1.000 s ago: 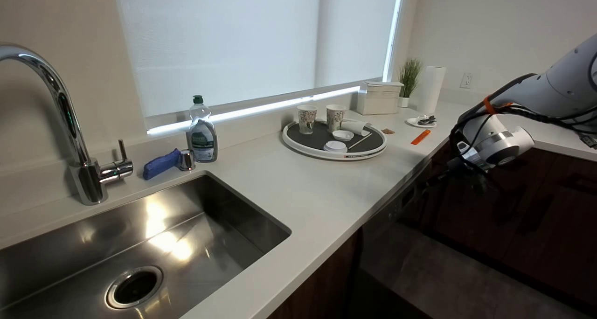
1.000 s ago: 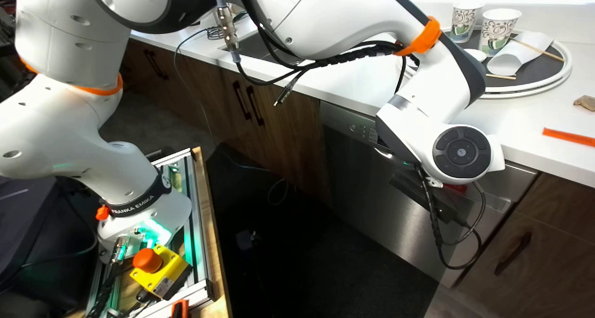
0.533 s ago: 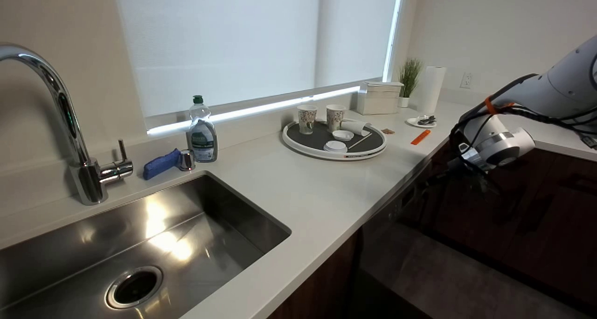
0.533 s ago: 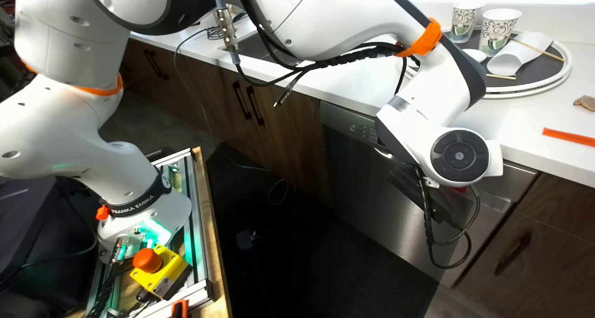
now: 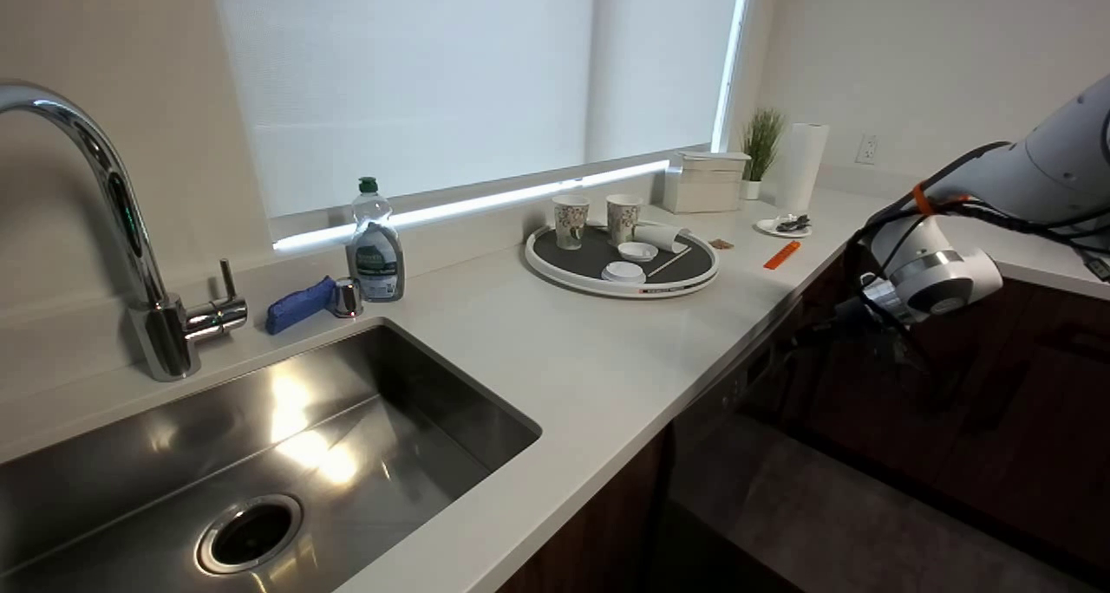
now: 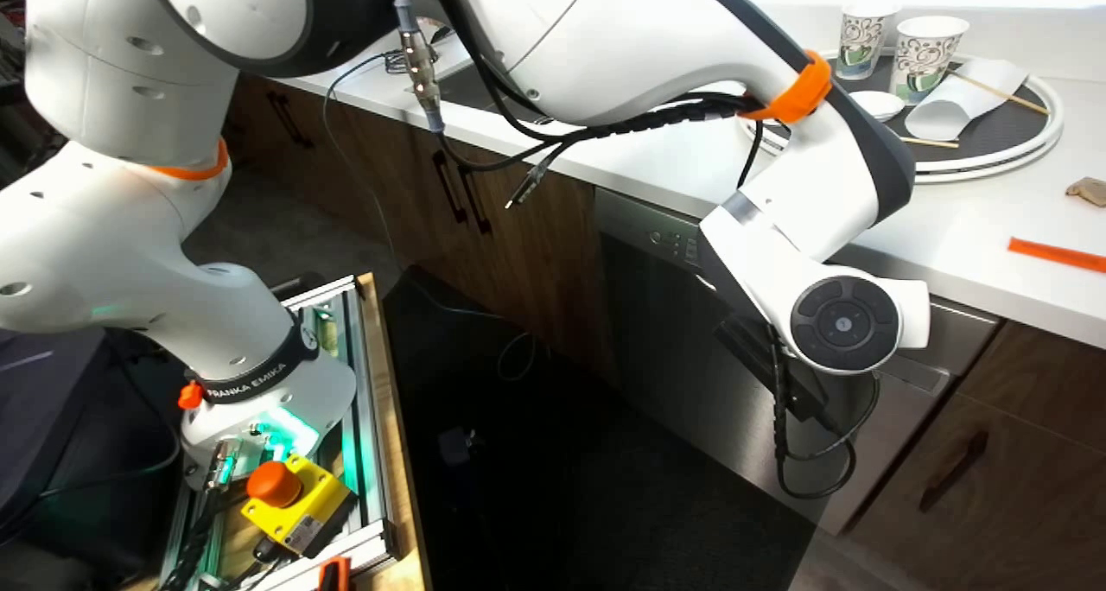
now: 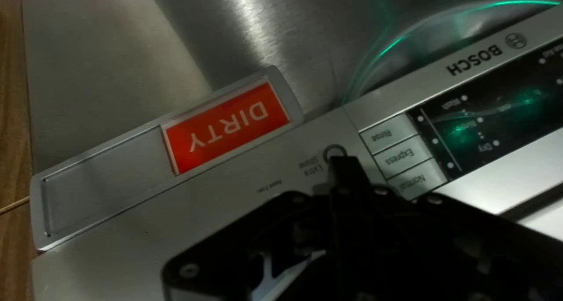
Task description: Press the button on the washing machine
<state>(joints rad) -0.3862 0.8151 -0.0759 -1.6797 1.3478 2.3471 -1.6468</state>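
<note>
Wrist [image 6: 844,321] is hanging lower than a second ago, likely lining up the press | gripper [image 7: 344,161] is keeping its jaws together, part-hiding the Extra Shine button [image 7: 334,151], contact unclear | dishwasher [image 6: 721,409] is sitting under the worktop's [image 6: 959,237] front edge

Pale wall [image 5: 936,64] — light-edged window blind [image 5: 434,73]

Room low before dishwasher [image 6: 691,384]; countertop [image 6: 994,250] blocks above, DIRTY sign [image 7: 169,156] near pincer [image 7: 344,163].
</note>
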